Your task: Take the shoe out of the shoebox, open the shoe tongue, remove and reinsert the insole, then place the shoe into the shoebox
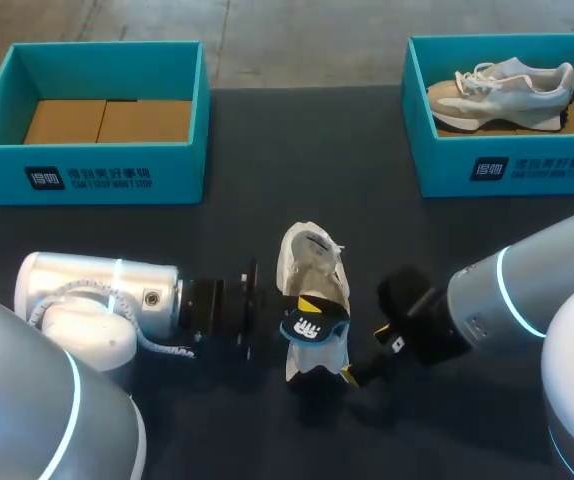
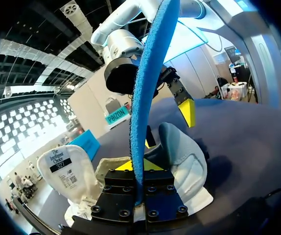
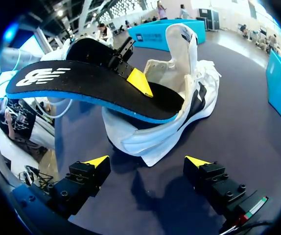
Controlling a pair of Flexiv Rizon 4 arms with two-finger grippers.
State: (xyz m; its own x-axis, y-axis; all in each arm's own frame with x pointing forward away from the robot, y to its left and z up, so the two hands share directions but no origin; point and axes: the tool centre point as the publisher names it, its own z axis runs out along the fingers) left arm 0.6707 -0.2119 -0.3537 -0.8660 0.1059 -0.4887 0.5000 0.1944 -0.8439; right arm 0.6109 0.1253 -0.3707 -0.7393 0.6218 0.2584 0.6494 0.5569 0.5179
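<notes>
Left to right on the desk: empty teal box at the far left corner. Left claw comes in from the left at the near-middle. White shoe sits at the near-middle, toe toward the far edge. Right claw is just beside the heel. Second teal box at the far right corner holds another shoe.

Only the head view shows the boxes' contents and the layout.
Only the left wrist view shows the grasp: both yellow tips of the left claw are clamped on the insole, seen edge-on as a blue strip. The tongue is beside it, label side showing.
Only the right wrist view shows the right claw spread wide with nothing in it, the shoe just ahead of it. It also shows the insole's black top with white logo and blue underside.

Shoe: white and cream, standing on its sole, tongue pulled up and open. The insole's heel end is lifted clear above the collar, its front end still down inside.

Hidden: the insole's front end inside the shoe. Its upper end is cut off in the left wrist view. In the head view the left claw's fingers are mostly covered by the insole. Cannot tell whether the right claw touches the heel.
</notes>
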